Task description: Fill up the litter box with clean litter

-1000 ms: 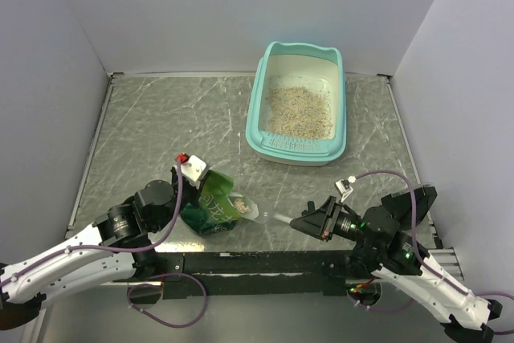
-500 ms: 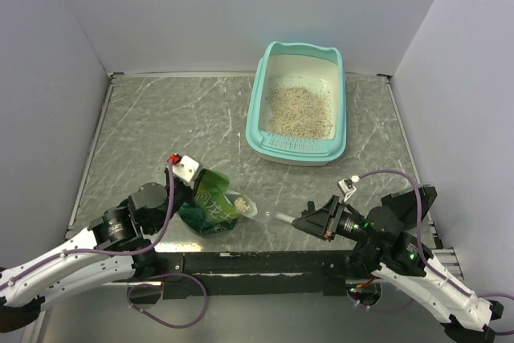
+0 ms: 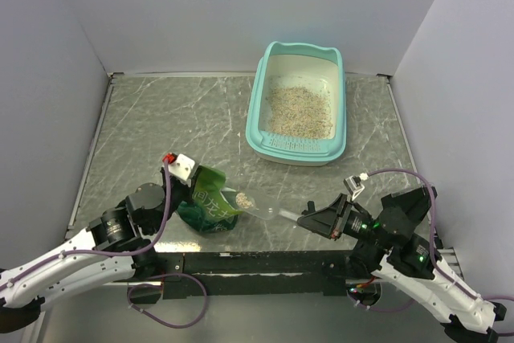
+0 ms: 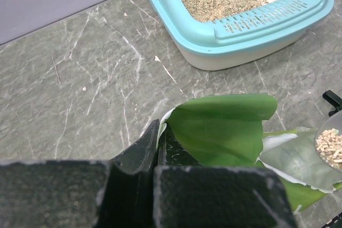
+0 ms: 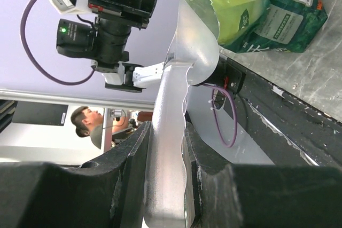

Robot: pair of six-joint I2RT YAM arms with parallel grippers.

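**Scoop at the pouch, litter box well apart**

The left gripper (image 4: 159, 138) was closed tight on the top flap of the green pouch (image 3: 210, 208), whose inside was hidden. A scoop (image 3: 261, 211) with a few pellets (image 4: 332, 148) seemed to sit at the pouch mouth, and the left wrist view cut it off. The right gripper (image 3: 312, 220) clamped its handle. Farther back and right, the litter box (image 3: 255, 114) sat on the surface (image 3: 161, 126) with clean litter (image 3: 299, 110) spread inside.

The teal litter box (image 3: 255, 114) is sitting flat toward the far right, raised end farthest away. Tan litter (image 3: 299, 112) is lying spread over its white floor, and a little more is sitting in a clear scoop (image 3: 269, 213).
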